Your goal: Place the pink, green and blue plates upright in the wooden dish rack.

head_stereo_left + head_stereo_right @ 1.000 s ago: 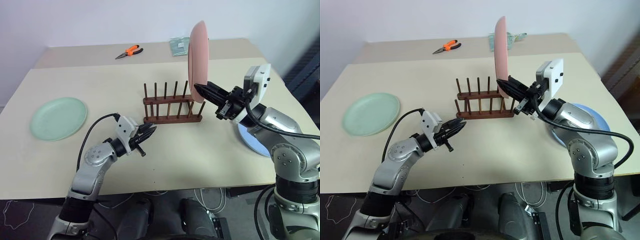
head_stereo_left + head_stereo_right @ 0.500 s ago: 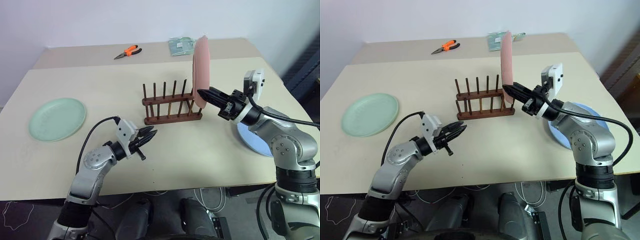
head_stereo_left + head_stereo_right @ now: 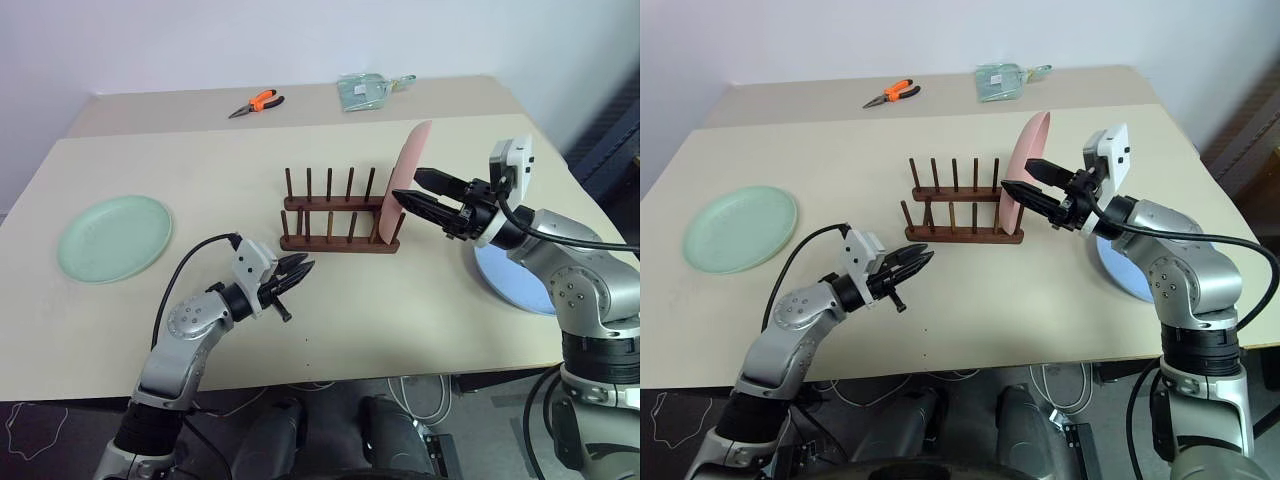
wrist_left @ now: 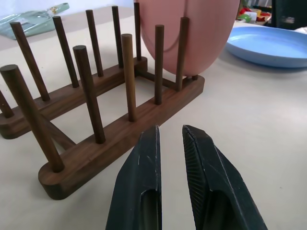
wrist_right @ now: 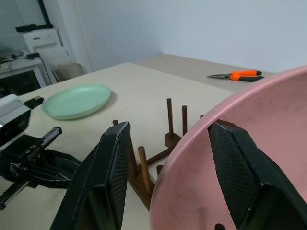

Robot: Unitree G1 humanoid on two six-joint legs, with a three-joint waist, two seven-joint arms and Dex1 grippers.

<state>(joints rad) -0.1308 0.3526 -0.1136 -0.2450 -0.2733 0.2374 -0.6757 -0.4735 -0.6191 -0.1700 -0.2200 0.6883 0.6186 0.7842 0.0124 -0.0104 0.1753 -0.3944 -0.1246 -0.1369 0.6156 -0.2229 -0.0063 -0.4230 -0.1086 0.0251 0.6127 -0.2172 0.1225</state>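
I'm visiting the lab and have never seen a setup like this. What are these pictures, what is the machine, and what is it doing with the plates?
This is a two-armed humanoid robot. Two pictures come from cameras in its head, looking down over a beige table; the other two come from a camera on each wrist, looking along that arm's two black fingers.

On the table stands a wooden dish rack with upright pegs. A pink plate stands in its end slot, leaning toward the right gripper, whose fingers are spread apart on either side of the plate's rim rather than pinching it. The left gripper hovers just in front of the rack, fingers nearly together, holding nothing.

A green plate lies flat at the robot's left, and a blue plate lies flat under its right arm. Orange-handled pliers and a clear packet sit at the far side.
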